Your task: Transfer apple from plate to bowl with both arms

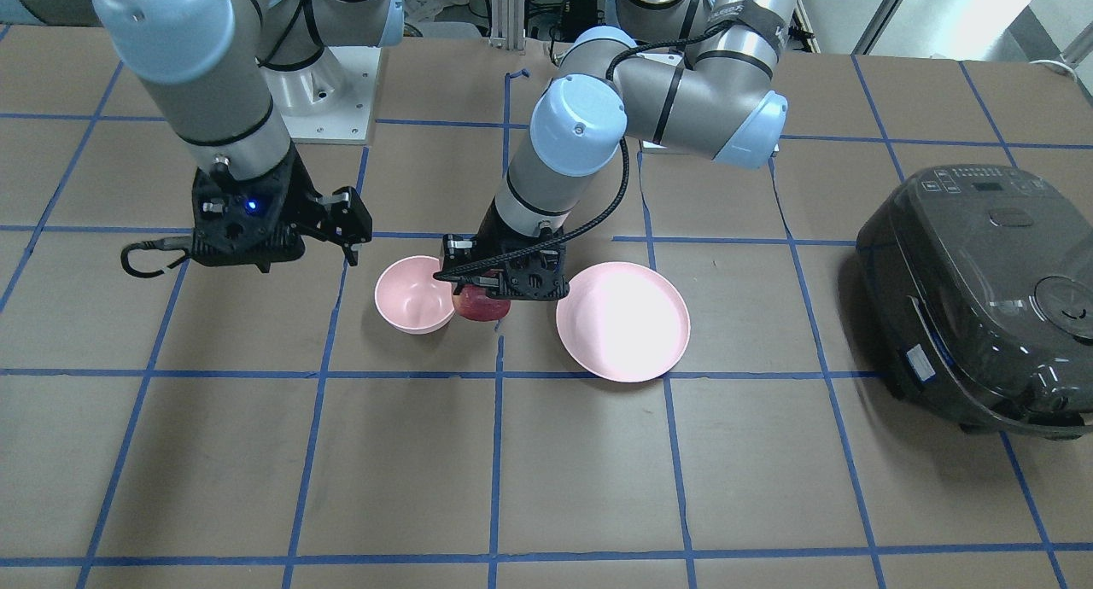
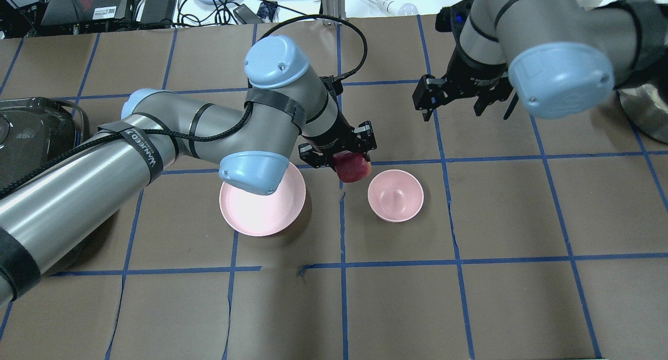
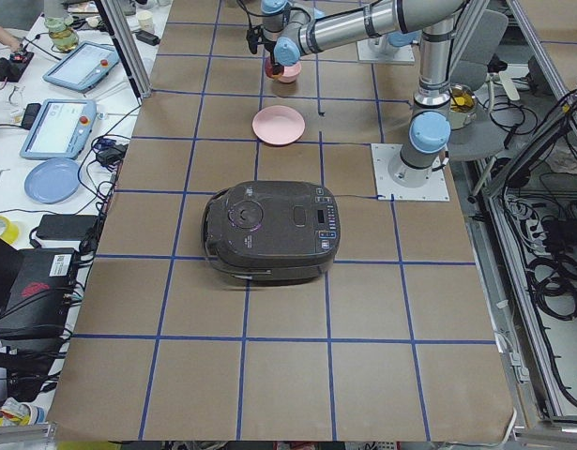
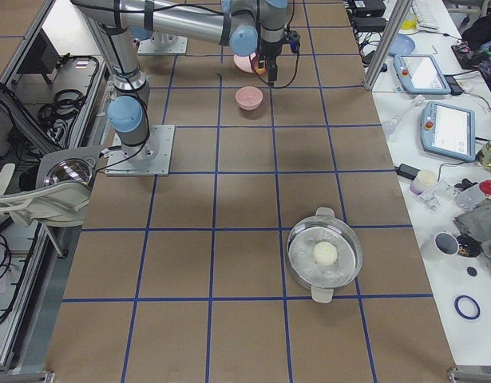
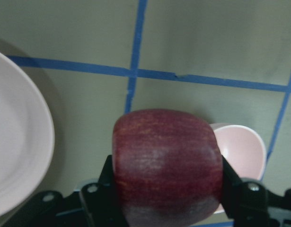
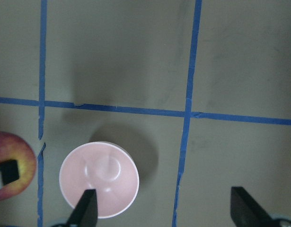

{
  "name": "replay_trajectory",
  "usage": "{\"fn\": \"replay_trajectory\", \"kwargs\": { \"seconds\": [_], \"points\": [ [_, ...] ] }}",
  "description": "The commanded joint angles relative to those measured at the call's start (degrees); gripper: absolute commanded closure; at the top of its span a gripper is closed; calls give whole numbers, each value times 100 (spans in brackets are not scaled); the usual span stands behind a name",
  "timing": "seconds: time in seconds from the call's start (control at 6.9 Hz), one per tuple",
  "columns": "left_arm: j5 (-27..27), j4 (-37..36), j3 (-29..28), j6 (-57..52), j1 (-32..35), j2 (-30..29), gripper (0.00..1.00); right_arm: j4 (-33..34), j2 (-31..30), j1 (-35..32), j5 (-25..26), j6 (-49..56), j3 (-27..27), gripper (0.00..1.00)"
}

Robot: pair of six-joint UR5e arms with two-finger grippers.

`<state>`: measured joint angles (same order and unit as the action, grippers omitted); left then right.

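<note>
Left arm reaches in over the plate. Left fingers are clamped on the apple, one finger on each flank, with the dark red skin showing faint streaks.

Apple position, overhead view: off the plate, between plate (left) and bowl (right), just beside the bowl's far-left rim and not over its opening. It hangs well above the desk.

Plate and bowl both stand upright on the desk, near each other but not touching.

Right arm comes in from the right. Right fingers are spread wide with nothing between them. They hover to the far right of the bowl, well apart from the apple. In the right wrist view the bowl lies by the left finger's tip, and a sliver of the apple shows at the left edge.

Other items:
- A dark rice cooker, lid down, sits at the desk's left end.
- A metal pot holding a pale round object sits at the right end.
- Blue tape lines grid the brown surface.
</note>
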<state>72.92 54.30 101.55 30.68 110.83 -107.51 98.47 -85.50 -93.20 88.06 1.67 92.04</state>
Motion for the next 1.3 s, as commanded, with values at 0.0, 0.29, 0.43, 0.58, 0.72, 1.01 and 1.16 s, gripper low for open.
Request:
{"fn": "replay_trajectory", "kwargs": {
  "seconds": [0.0, 0.29, 0.43, 0.58, 0.72, 1.01, 1.16],
  "points": [
    [-76, -504, -117, 854, 350, -251, 100, -1484, -72, 4, 10, 26, -1385, 0],
    [-41, -816, -179, 1150, 658, -611, 100, -1532, -63, 13, -8, 61, -1487, 0],
    [-6, -816, -266, 1134, 764, -743, 100, -1541, -72, -22, -8, 61, -1478, 0],
    [81, -807, -267, 1125, 782, -823, 96, -1550, -72, -14, -8, 70, -1478, 0],
    [160, -799, -250, 1090, 783, -841, 50, -1559, -80, -22, 1, 70, -1478, 0],
    [309, -790, -188, 828, 774, -859, 1, -1533, -72, -22, -25, 61, -1461, 0],
    [424, -772, -197, 791, 774, -842, 0, -1559, -72, -5, 1, 61, -1461, 0]
  ]
}}
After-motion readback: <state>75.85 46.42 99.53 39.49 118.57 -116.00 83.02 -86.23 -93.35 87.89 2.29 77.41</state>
